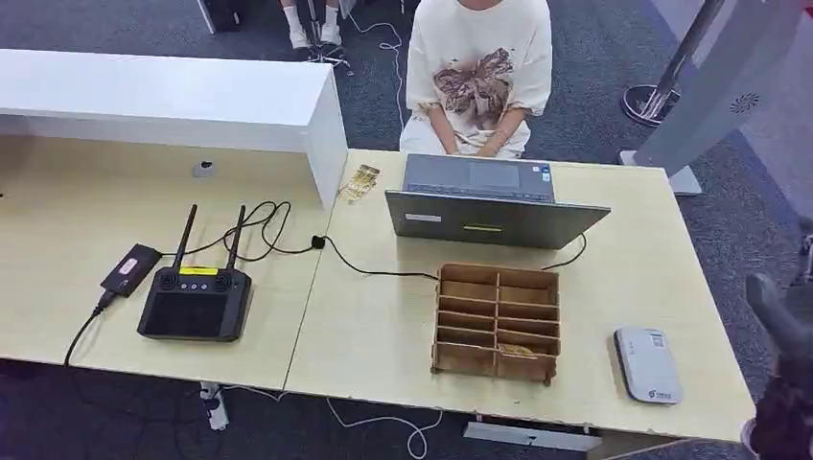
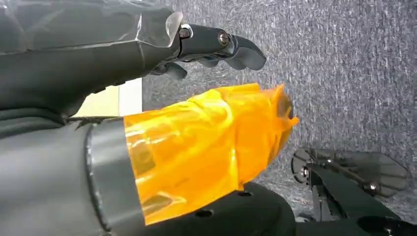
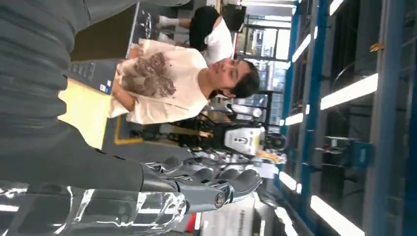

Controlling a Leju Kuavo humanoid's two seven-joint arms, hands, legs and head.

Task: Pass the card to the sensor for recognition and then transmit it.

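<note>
Nearest in, the right hand sits at the table's near right corner, fingers apart and holding nothing — raised beside the desk, it looks poised to reach in rather than working yet. The left hand hangs over carpet, its thumb wrapped in orange film, dark fingers loosely spread and empty. On the table, just left of the right hand, lies the white sensor, flat and within easy reach for a card tap. Left of that is the wooden divider box, with something yellowish in a near compartment — likely the card, though it is too small to be sure. Farther back, the laptop faces a seated person, probably the one who receives it.
</note>
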